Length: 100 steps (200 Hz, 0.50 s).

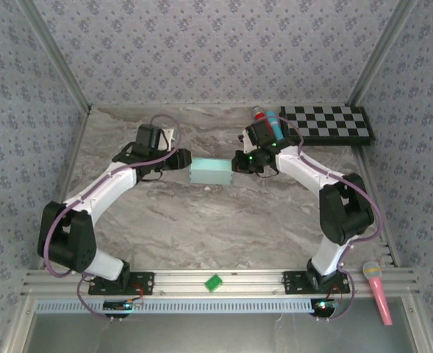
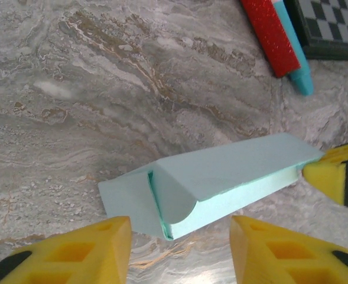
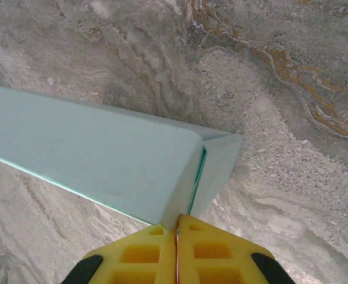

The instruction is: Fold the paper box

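While the paper box (image 1: 210, 172) lies on its long side on the marble table (image 1: 201, 228), it sits end to end between the two claws. The left gripper (image 1: 184, 157) is at one short end and the right gripper (image 3: 177, 226) at the other.

Box: pale aqua, formed into a long rectangular tube. At the end facing the left claw, one flap is curled inward and not seated flush, and a second flap sticks out flat beside it.

Left claw: yellow fingers (image 2: 97, 248) stand apart. The box end is just ahead of the tips and centred in the gap, with no contact visible.

Right claw: fingers pressed together, with the tips right against the box's end corner, where the end flap meets the long face. Can't tell if any card edge is pinched in the seam. From the left wrist, that claw's yellow tip touches the far end of the box.

Beyond the right claw, a red stick (image 2: 269, 35) and a teal stick (image 2: 296, 62) lie side by side, next to the checkerboard (image 1: 326, 123).

Well behind both claws, on the base rail: a small green block (image 1: 214, 282). A pink microphone-shaped item (image 1: 376, 291) lies outboard of the right arm's base.
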Available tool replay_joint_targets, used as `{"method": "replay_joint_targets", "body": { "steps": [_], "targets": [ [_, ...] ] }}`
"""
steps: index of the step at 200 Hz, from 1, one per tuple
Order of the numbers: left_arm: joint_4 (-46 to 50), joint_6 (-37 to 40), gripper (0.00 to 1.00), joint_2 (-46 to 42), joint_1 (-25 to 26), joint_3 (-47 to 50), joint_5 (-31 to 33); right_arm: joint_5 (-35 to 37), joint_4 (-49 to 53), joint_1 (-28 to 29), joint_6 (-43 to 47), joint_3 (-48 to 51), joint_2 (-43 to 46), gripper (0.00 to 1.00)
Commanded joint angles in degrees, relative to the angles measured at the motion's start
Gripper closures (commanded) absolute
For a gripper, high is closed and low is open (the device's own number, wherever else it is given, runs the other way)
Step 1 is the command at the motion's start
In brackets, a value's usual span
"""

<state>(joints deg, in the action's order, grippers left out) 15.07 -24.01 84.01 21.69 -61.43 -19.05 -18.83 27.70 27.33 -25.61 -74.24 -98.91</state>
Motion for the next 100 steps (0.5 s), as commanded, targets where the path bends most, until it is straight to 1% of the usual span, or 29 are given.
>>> {"method": "replay_joint_targets", "body": {
  "steps": [1, 66, 100],
  "targets": [
    [-3.1, -1.9, 0.50, -0.5, -0.6, 0.0, -2.4, 0.9, 4.0, 0.4, 0.8, -0.7, -2.2, 0.91],
    [-0.6, -2.6, 0.50, 4.4, -0.5, -3.0, -4.5, 0.8, 4.2, 0.7, 1.0, -1.3, -2.5, 0.92],
    [0.0, -2.7, 0.51, 5.3, -0.6, -3.3, -4.3, 0.6, 4.4, 0.8, 1.0, -1.7, -2.7, 0.92]
  ]
}}
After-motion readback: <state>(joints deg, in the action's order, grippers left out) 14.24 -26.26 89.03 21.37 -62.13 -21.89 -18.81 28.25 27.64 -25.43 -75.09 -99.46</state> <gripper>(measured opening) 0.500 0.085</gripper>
